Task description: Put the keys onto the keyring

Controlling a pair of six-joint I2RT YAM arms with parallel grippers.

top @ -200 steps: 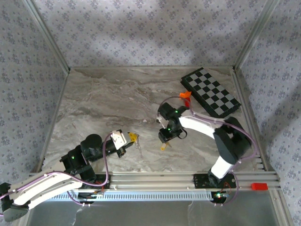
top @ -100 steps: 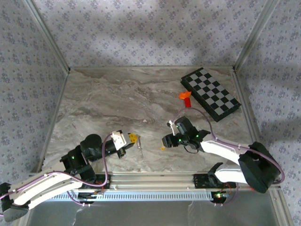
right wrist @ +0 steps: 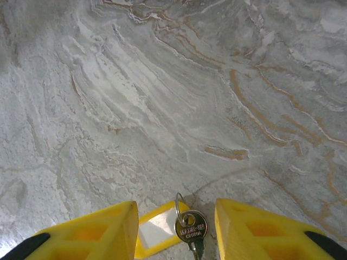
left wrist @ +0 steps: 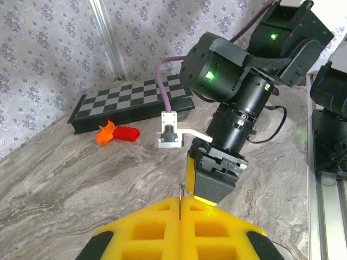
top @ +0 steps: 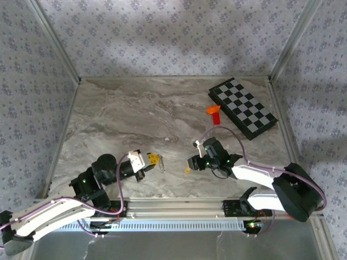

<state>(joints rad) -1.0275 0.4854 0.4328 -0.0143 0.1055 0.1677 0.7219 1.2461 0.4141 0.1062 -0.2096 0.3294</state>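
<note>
left gripper (top: 154, 159): the yellow pads are pressed together near the front of the marble table (top: 119, 119). in the left wrist view a thin sliver of metal stands up in the seam between them. this is the keyring (left wrist: 180, 193), pinched edge-on. from above, its short silvery chain (top: 161, 167) trails off the pad tips toward the middle of the table.

right gripper (right wrist: 174, 205): the fingers are spread, with the key and its tag between them. it sits low over the surface, just to the right of my left gripper, and the two face each other but are apart.

key (right wrist: 191, 228): it lies on the table between my right fingers, touching neither pad as far as the frame shows. its round silvery head is stamped with small lettering and threaded on a small wire loop (right wrist: 178, 208). a yellow tag (right wrist: 156, 232) with a white window lies beside it on the left. the blade runs out of the bottom of the right wrist view. the key is not on the keyring.

far right of the table: a chessboard (top: 244, 108), with an orange block (top: 213, 109) and a red block (top: 216, 118) just beside its near-left edge, well apart from both grippers.
</note>
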